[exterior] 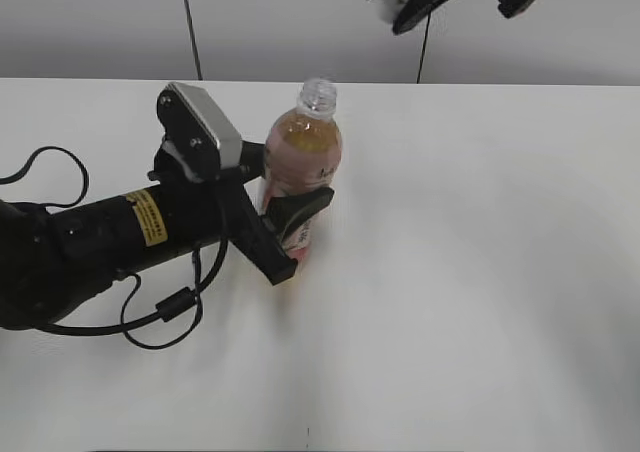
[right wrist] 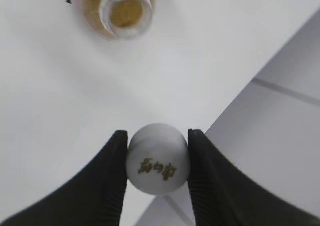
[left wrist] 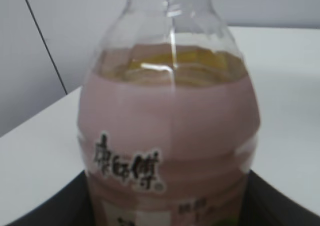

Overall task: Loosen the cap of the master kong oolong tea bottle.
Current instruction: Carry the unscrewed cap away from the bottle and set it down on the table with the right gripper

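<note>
Bottle [exterior: 303,162] is held tilted above the table [exterior: 480,272], near the middle, its neck bare and its mouth open. My left gripper [exterior: 283,224] has its jaws pinching the lower body of the bottle, over the pink label. My right gripper [right wrist: 158,158] is raised well above and behind the bottle, jaws pressed on the cap [right wrist: 158,158], which is clear of the threads. I judge the loosening itself done: the cap is right off. What the next move calls for, as I see it, is a steady left hold while I decide where the cap goes.
</note>
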{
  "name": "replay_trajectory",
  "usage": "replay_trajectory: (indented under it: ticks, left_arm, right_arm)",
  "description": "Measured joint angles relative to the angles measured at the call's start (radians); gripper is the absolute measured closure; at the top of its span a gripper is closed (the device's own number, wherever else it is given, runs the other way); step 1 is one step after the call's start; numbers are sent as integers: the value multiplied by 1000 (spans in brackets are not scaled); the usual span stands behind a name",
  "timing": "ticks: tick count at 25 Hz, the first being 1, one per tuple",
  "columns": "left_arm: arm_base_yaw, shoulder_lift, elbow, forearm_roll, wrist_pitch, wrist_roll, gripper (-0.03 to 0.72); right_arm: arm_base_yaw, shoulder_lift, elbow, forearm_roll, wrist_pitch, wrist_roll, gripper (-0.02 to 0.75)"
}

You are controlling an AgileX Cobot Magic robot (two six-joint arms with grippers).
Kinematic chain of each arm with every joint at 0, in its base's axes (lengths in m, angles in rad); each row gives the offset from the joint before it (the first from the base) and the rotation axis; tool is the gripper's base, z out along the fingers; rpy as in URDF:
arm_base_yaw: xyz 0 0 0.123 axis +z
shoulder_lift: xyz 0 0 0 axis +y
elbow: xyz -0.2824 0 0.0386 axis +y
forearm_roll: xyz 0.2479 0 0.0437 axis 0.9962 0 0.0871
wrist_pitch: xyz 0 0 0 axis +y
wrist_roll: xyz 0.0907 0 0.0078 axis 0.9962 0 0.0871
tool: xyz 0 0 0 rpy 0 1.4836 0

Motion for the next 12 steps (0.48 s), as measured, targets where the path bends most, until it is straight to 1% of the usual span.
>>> replay_trajectory:
  ticks: [2,5,11,12]
  left_arm:
    - [0,0,1,0,-52,0,291]
    - [0,0,1,0,-111,0,291]
    - [0,0,39,-1,-121,-14,291]
    - [0,0,50,-5,-121,-16,291]
  right_arm:
    - [-25,-5,-1,-38,-1,245,461]
    - [-60,15,-2,-58,24,576,461]
    - [-88,133,6,-83,34,1289,461]
    - [-94,154,24,-86,34,1368,461]
